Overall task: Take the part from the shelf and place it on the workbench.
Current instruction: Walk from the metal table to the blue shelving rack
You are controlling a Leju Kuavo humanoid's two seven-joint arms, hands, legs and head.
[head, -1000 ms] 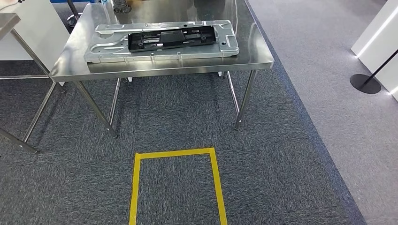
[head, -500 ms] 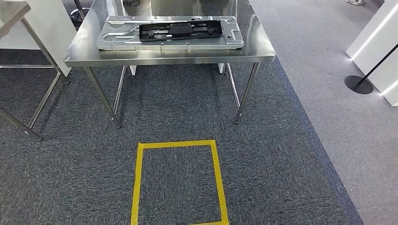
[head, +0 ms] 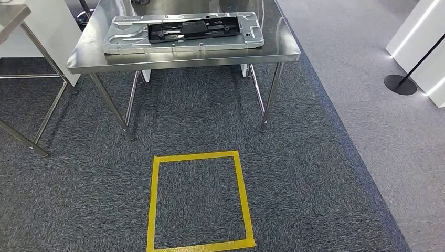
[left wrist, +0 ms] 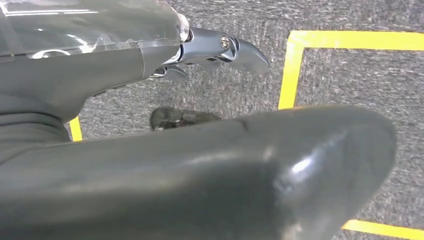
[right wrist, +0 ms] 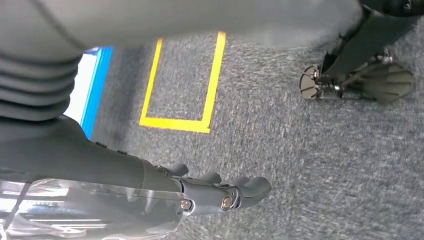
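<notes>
A silver metal plate with a black panel set in it (head: 183, 31) lies flat on the steel workbench (head: 183, 56) at the top of the head view. My left hand (left wrist: 150, 60) hangs over the grey carpet with its fingers (left wrist: 235, 50) held apart and nothing in them; the thick thumb (left wrist: 225, 170) crosses the foreground. My right hand (right wrist: 200, 192) also hangs low above the carpet, fingers (right wrist: 250, 187) stretched out and empty. Both hands are far from the plate.
A yellow tape square (head: 155, 199) marks the carpet in front of the workbench, also seen as tape (left wrist: 290, 70) and tape (right wrist: 212, 75). A second steel table (head: 10, 16) and a white cabinet (head: 52, 26) stand left. A black stanchion base (head: 400, 84) sits right.
The camera has moved: the workbench has slid up and a little left in the picture, and the near edge of the yellow square has come into sight. The plate lies as before.
</notes>
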